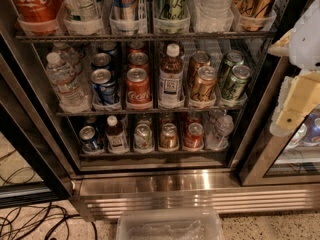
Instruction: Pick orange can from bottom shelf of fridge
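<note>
The fridge (165,184) stands open in front of me, with a dark frame and a ribbed steel base. Its bottom shelf (150,154) holds one row of small cans and bottles. The orange can (169,136), coppery brown with a silver top, stands upright near the middle of that row. A silver-white can (143,136) is on its left and a brighter red can (193,135) on its right. My gripper (292,109), white and cream, hangs at the right edge of the view, outside the fridge and above the level of the bottom shelf, far to the right of the orange can.
The rack above holds a Coca-Cola can (138,88), a brown bottle (171,76) and green cans (234,81). The open glass door (272,154) stands at the left, away from my gripper. A clear plastic bin (170,224) and black cables (30,224) lie on the floor.
</note>
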### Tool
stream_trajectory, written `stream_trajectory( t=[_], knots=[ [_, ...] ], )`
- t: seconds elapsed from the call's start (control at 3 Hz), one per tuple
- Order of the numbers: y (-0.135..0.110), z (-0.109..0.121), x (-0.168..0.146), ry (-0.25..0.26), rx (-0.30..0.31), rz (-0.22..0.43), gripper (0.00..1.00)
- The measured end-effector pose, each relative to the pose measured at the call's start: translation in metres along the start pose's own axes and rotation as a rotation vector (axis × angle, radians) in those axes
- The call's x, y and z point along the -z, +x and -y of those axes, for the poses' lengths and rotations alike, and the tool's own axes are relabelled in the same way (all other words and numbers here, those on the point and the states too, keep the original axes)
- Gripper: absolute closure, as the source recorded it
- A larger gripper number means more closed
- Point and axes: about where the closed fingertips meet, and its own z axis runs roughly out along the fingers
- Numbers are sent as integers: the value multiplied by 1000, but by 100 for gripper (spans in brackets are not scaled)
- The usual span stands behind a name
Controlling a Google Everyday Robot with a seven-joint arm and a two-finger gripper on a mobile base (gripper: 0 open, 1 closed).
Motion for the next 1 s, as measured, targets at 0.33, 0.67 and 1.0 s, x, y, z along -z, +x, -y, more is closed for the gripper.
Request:
stream_trajectory(
  t=[0.33,0.67,1.0],
  knots=[
    [0,0,0,0,0,0,0],
    [-1,-6,-8,-9,-4,11,0],
    [2,-28,-43,-37,-25,43,0]
  ],
)
